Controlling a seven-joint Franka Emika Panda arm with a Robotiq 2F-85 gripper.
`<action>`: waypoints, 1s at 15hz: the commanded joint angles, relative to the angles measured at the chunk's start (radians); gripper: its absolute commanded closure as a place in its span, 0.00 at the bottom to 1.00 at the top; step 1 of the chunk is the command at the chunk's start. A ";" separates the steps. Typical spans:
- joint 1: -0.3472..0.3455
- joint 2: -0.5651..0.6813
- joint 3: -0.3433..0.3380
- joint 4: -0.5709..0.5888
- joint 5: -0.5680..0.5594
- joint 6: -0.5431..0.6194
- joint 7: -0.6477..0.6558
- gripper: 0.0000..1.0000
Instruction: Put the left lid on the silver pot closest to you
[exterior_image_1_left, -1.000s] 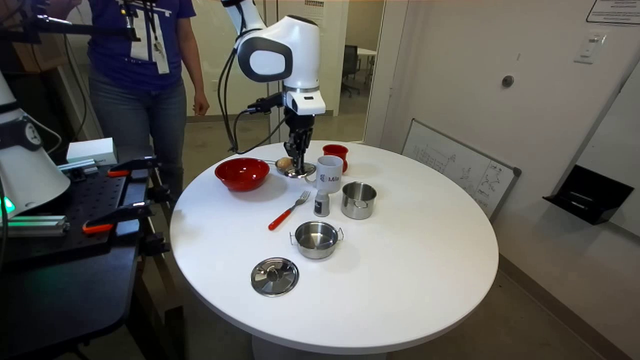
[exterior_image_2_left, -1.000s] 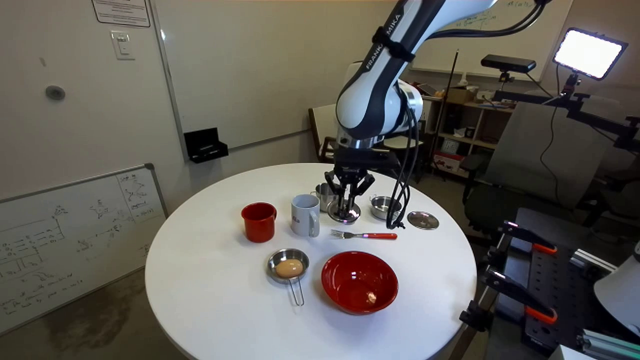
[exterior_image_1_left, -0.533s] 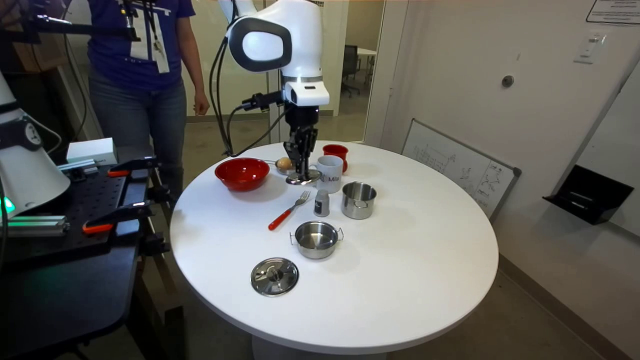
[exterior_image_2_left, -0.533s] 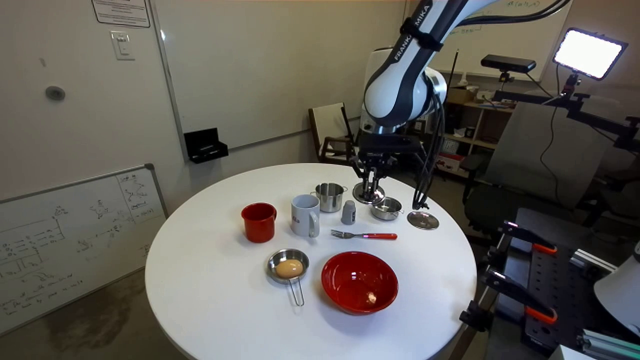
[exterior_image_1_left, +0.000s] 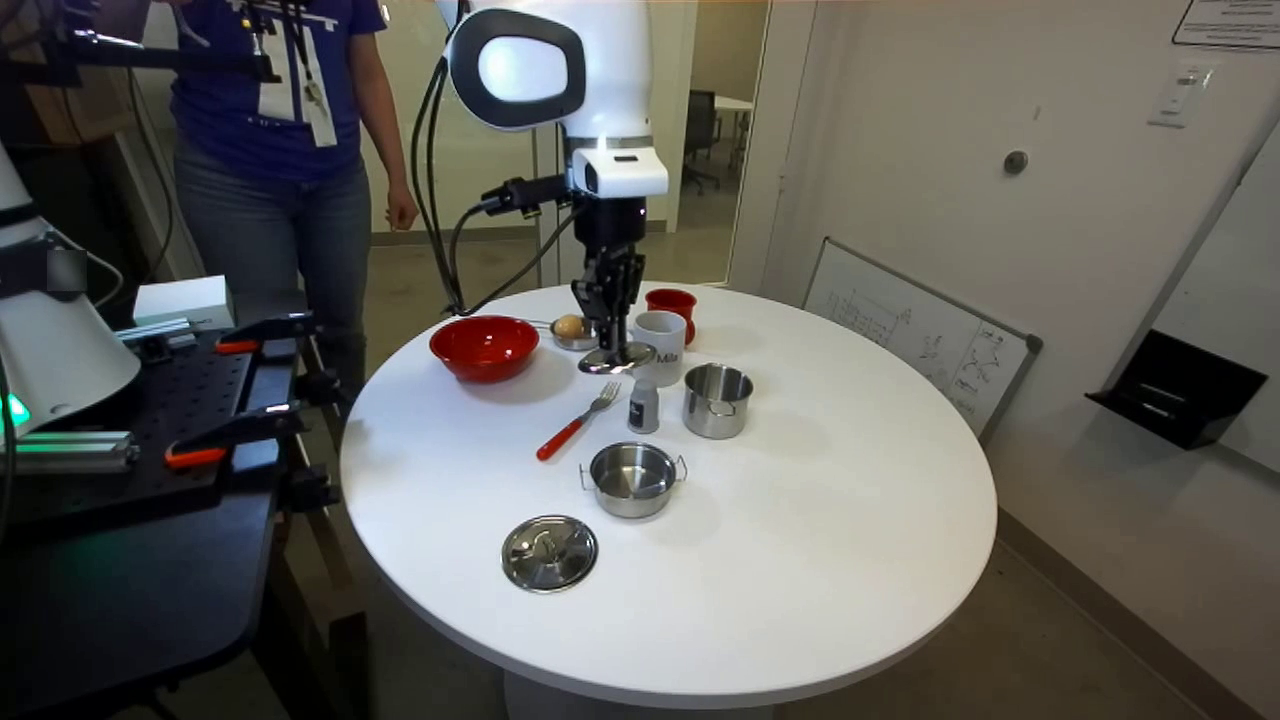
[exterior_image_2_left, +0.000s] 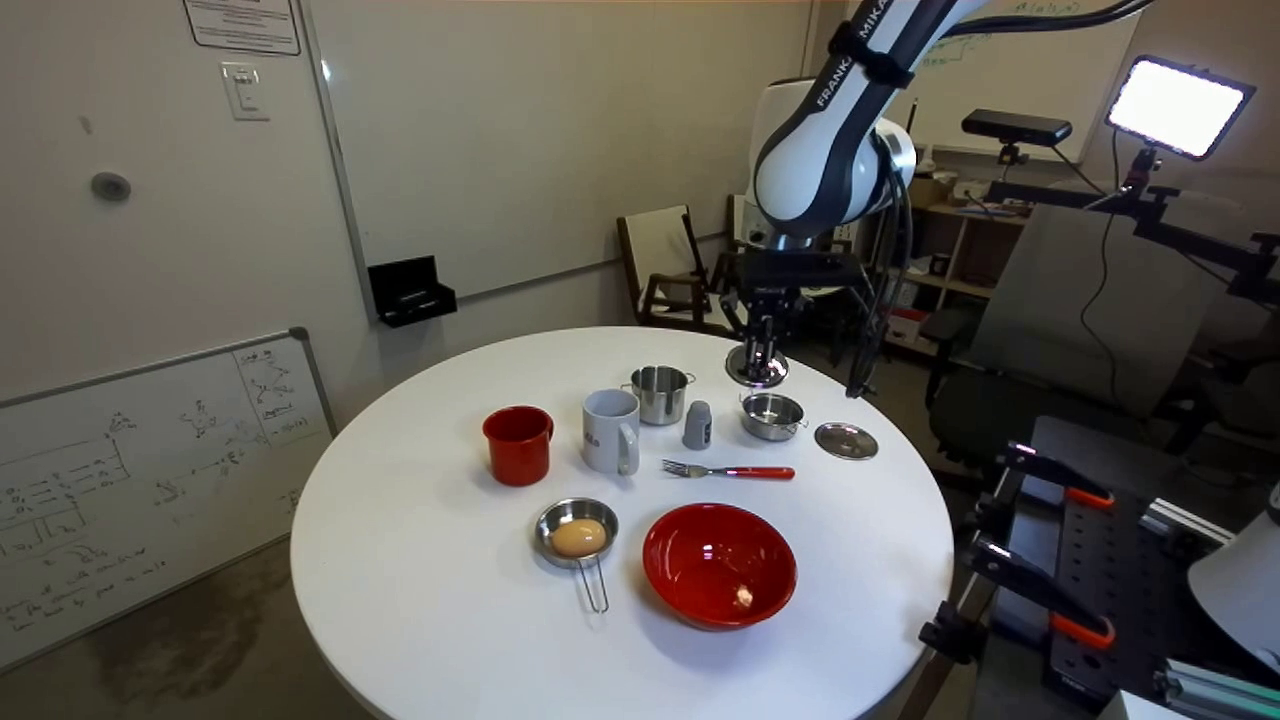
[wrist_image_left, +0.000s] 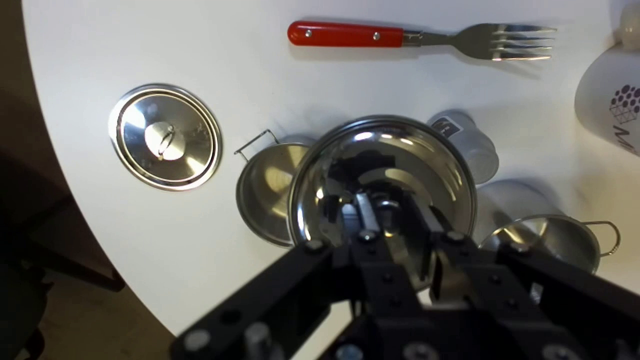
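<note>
My gripper (exterior_image_1_left: 617, 345) is shut on the round, domed silver left lid (exterior_image_1_left: 640, 357), holding it by its centre handle in the air, nearly level. The lid also shows in an exterior view (exterior_image_2_left: 744, 373) and in the wrist view (wrist_image_left: 390, 167), with the fingertips (wrist_image_left: 387, 200) on either side of the handle. A low silver pot (exterior_image_1_left: 633, 502) with two wire handles stands uncovered; in the wrist view the lid hides part of this pot (wrist_image_left: 265, 200). A taller uncovered silver pot (exterior_image_1_left: 715, 412) stands beside it. A flat silver lid (exterior_image_1_left: 549, 565) lies on the table.
A grey shaker (exterior_image_2_left: 698, 426) stands between the pots and the fork (exterior_image_2_left: 755, 472). A white mug (exterior_image_2_left: 607, 430), a red mug (exterior_image_2_left: 517, 447), a red bowl (exterior_image_2_left: 718, 570) and a small pan (exterior_image_2_left: 545, 540) with an egg (exterior_image_2_left: 579, 537) stand on the round white table (exterior_image_2_left: 450, 620).
My gripper has risen with the lid and moved from beside the shaker and taller pot toward the low pot. The shaker shows again in an exterior view. The table items stayed put.
</note>
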 joint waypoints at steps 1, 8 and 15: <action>-0.021 -0.001 0.020 0.002 -0.019 -0.001 0.012 0.81; -0.114 0.011 0.033 -0.010 0.028 0.010 -0.017 0.92; -0.281 0.068 0.123 0.022 0.178 0.037 -0.123 0.92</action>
